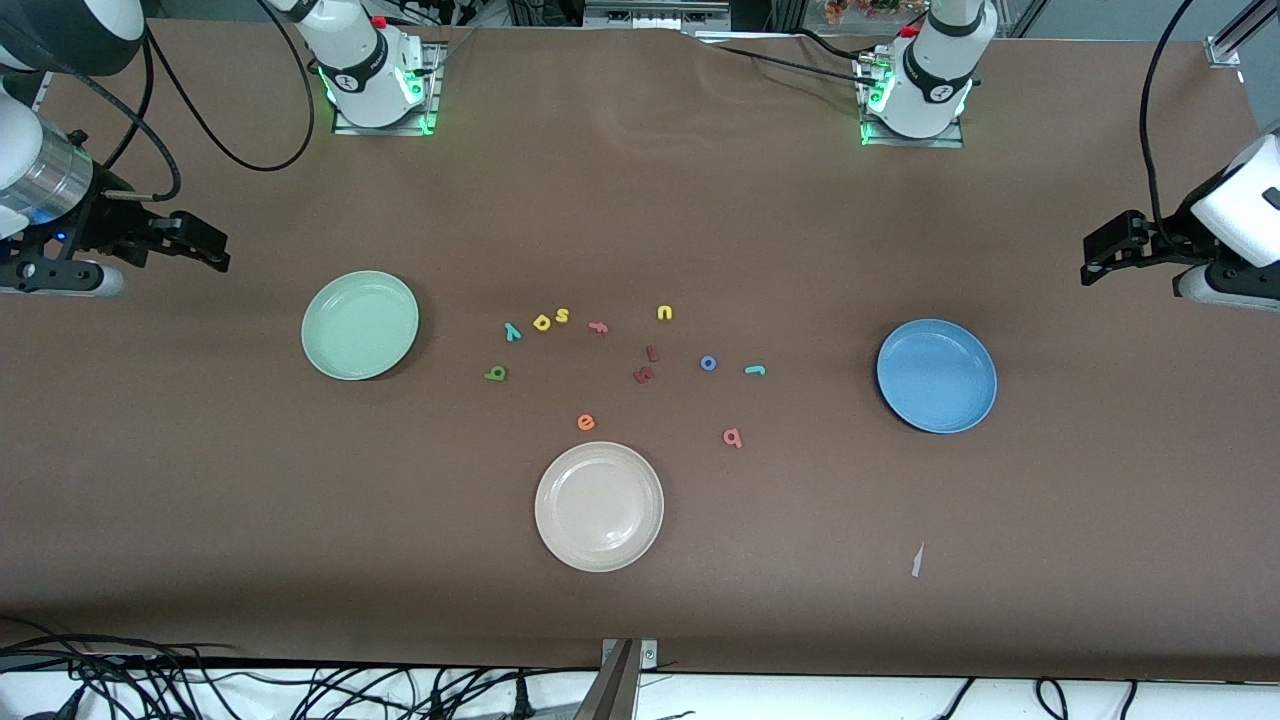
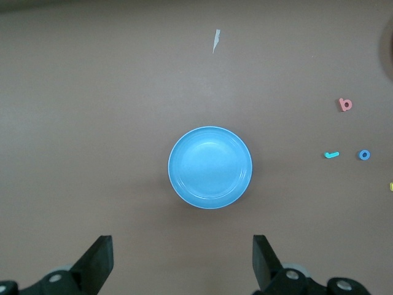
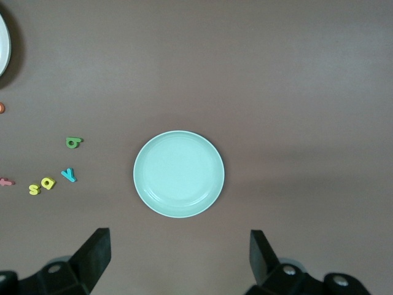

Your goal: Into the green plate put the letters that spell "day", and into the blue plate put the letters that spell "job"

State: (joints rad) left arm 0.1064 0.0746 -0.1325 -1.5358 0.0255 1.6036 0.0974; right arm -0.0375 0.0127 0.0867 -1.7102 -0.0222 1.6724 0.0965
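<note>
The brown table point(image 1: 640, 200) carries three plates set well apart around a loose scatter of foam letters, a layout that gives each arm its own target. Taking that scatter as the dial's centre in the front view, the green plate point(image 1: 360, 325) lies at about nine o'clock, toward the right arm's end, the blue plate point(image 1: 937, 376) at about three o'clock, toward the left arm's end, and the cream-white plate point(image 1: 599, 506) at six o'clock, nearest the front camera; all three are bare, so by my reading no sorting has begun. The right gripper point(image 1: 205, 248) hangs over bare table near the green plate with its fingers point(image 3: 92, 255) released and spread, holding nothing, and the left gripper point(image 1: 1105, 252) hangs likewise near the blue plate, fingers point(image 2: 95, 261) wide and empty; both arms look parked, waiting. Each word's letters already lie on its plate's side: the teal y point(image 1: 512, 332), yellow a point(image 1: 542, 321) and dark green d point(image 1: 496, 374) toward the green plate, the blue o point(image 1: 708, 363), teal j point(image 1: 755, 370) and salmon-pink b point(image 1: 733, 437) toward the blue. Mixed among them are the distractors: yellow s point(image 1: 562, 315), pink f point(image 1: 598, 326), yellow u point(image 1: 665, 313), orange e point(image 1: 586, 422) and two dark red letters point(image 1: 645, 366) I cannot read.
</note>
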